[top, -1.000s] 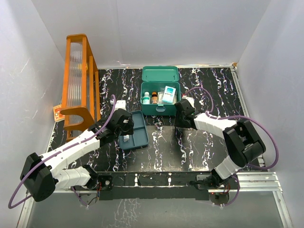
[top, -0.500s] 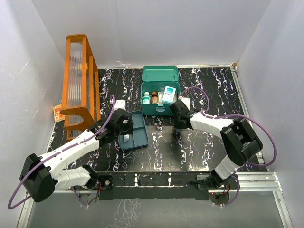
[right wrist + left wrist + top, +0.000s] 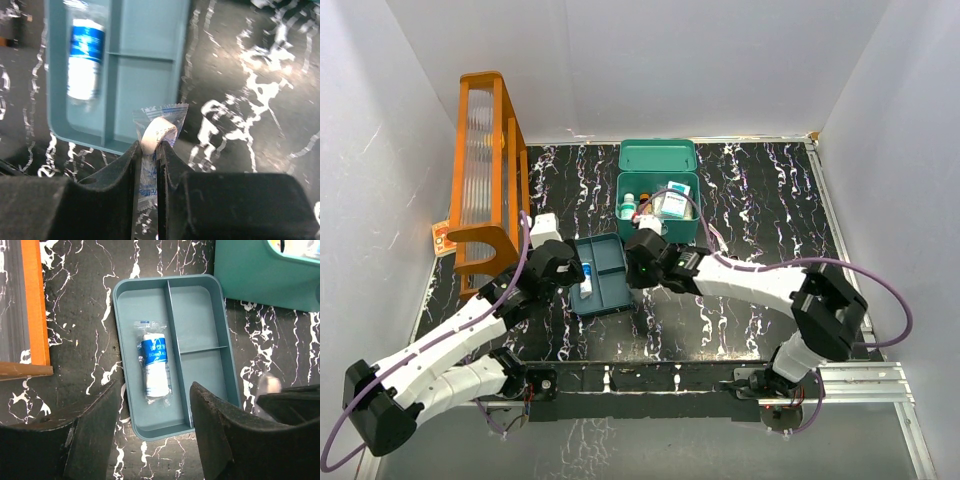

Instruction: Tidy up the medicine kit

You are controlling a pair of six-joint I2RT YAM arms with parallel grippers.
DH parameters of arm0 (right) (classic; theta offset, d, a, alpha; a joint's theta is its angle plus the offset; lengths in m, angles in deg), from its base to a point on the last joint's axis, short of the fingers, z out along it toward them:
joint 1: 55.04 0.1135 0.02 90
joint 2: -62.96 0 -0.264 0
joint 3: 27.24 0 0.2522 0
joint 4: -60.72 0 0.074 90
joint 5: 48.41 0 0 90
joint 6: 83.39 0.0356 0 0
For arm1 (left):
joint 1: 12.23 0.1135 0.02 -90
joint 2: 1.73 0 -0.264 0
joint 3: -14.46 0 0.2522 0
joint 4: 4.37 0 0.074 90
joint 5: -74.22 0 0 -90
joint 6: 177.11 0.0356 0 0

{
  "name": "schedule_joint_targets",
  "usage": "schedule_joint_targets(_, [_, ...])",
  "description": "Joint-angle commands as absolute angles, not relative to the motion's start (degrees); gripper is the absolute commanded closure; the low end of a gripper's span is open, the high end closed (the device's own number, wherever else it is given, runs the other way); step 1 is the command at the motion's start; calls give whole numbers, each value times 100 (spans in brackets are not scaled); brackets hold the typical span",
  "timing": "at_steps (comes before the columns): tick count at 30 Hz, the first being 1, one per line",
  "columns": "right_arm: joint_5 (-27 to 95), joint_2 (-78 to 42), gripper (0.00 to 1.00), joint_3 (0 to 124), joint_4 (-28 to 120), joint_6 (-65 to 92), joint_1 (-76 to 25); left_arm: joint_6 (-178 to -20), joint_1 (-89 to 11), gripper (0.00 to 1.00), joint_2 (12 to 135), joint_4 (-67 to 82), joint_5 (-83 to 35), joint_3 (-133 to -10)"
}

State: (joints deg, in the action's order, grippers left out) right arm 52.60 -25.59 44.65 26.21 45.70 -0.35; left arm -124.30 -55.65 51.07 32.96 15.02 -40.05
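— Where does the medicine kit sit?

— At 12 o'clock on the desk (image 3: pixel 760 190), in the top view. The medicine kit (image 3: pixel 658 178) is open, its lid (image 3: pixel 658 156) thrown back toward 12, with small bottles (image 3: pixel 629 208) and a white-and-teal box (image 3: pixel 673 198) standing inside. Only that view shows much of the inside. My left wrist camera catches just a teal corner of the kit at 1 o'clock.

— And your left gripper?

— My left gripper (image 3: pixel 155 390) hangs open above the tray (image 3: pixel 200 315), fingers wide apart with nothing between them. Looking down, I see a wrapped bandage (image 3: pixel 155 367) lying lengthwise in the tray's long compartment on the 9 o'clock side. A divider splits the 3 o'clock side into two smaller compartments. The orange rack (image 3: pixel 32 300) edges in at 9 o'clock.

— What about the right one?

— My right gripper (image 3: pixel 150 150) is clamped on a small wrapped roll (image 3: pixel 157 131), a white roll in a clear sachet sticking up between the fingers. Only the right wrist camera shows that pinch. From the top, the wrist's black head covers it. There I see only that the gripper sits just beside the tray's 3 o'clock edge, at 6 o'clock from the kit. The left wrist view gives only a blurred white shape at 4 o'clock.

— Is the roll over the tray or the desk?

— I cannot tell. The right wrist view sets it against the tray's near rim, with the marbled desk at 3 o'clock.
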Motion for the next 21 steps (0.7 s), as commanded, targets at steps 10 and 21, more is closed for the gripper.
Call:
schedule_joint_targets(10, [5959,-4265,82,6182,2173,4522,414,-12664,-5589,43,4756,3580,1717,-3982])
schedule_joint_targets(21, [5874,-3904,65,5984,2385,4684,426,-12697,-5585,43,4726,3565,1702,-3977])
